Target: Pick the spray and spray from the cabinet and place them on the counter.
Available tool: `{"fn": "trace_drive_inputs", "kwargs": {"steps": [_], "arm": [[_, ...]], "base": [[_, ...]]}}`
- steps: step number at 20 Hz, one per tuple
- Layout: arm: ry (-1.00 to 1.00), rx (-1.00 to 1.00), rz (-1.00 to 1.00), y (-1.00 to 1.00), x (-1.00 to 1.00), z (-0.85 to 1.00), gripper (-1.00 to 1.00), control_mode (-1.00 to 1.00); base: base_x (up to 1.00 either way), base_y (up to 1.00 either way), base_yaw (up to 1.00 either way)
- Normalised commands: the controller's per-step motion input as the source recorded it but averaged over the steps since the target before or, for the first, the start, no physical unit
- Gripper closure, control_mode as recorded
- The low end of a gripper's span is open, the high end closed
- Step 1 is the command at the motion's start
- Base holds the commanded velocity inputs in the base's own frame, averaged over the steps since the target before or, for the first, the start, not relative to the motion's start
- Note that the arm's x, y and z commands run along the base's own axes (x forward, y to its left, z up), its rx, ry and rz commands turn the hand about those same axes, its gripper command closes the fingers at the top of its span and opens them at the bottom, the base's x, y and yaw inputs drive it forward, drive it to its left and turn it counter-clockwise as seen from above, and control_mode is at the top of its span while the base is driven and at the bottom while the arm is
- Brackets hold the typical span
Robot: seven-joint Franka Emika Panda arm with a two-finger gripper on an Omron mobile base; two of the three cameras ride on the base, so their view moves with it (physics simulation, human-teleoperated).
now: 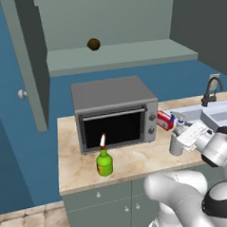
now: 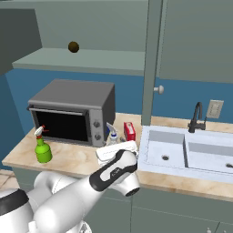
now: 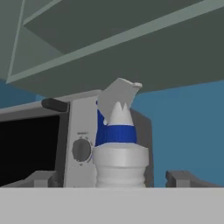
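The green spray (image 1: 104,163) (image 2: 43,150), with its red-white nozzle, stands upright on the beige counter (image 1: 137,161) (image 2: 77,159) in front of the toaster oven. The grey-white spray (image 1: 176,144) (image 2: 112,137) (image 3: 120,162), with its blue-white nozzle, stands upright on the counter to the right of the oven. My gripper (image 1: 180,141) (image 2: 113,148) (image 3: 111,178) is open around this bottle: a fingertip (image 3: 41,177) shows on each side with a gap to the bottle. The cabinet (image 1: 121,55) (image 2: 82,57) above hangs open.
A grey toaster oven (image 1: 114,110) (image 2: 73,109) fills the back of the counter. A small brown ball (image 1: 93,44) (image 2: 73,46) lies on the cabinet shelf. A flat red box (image 1: 165,120) (image 2: 129,131) stands by the sink (image 2: 182,152), with its dark faucet (image 2: 196,117). The open cabinet door (image 1: 29,58) juts out at left.
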Motion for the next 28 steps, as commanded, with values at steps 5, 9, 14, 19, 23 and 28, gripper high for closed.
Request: {"fn": "trace_drive_inputs", "kwargs": {"steps": [5, 9, 14, 19, 23, 28], "arm": [[0.01, 0.00, -0.01, -0.12, -0.06, 0.09, -1.00, -1.00], [0.01, 0.00, -0.03, -0.24, -0.09, 0.18, -1.00, -1.00], [0.01, 0.00, -0.04, -0.27, -0.14, 0.20, -1.00, -1.00], [0.00, -0.02, -0.02, -0.29, -0.31, 0.11, -1.00, -1.00], [0.02, -0.05, -0.03, -0.27, -0.51, 0.10, -1.00, -1.00], [0.05, -0.10, -0.04, -0.18, -0.53, 0.26, -1.00, -1.00]], "base": [[0.00, 0.00, 0.00], [0.00, 0.00, 0.00], [0.00, 0.00, 0.00], [0.00, 0.00, 0.00], [0.00, 0.00, 0.00], [0.00, 0.00, 0.00]]}}
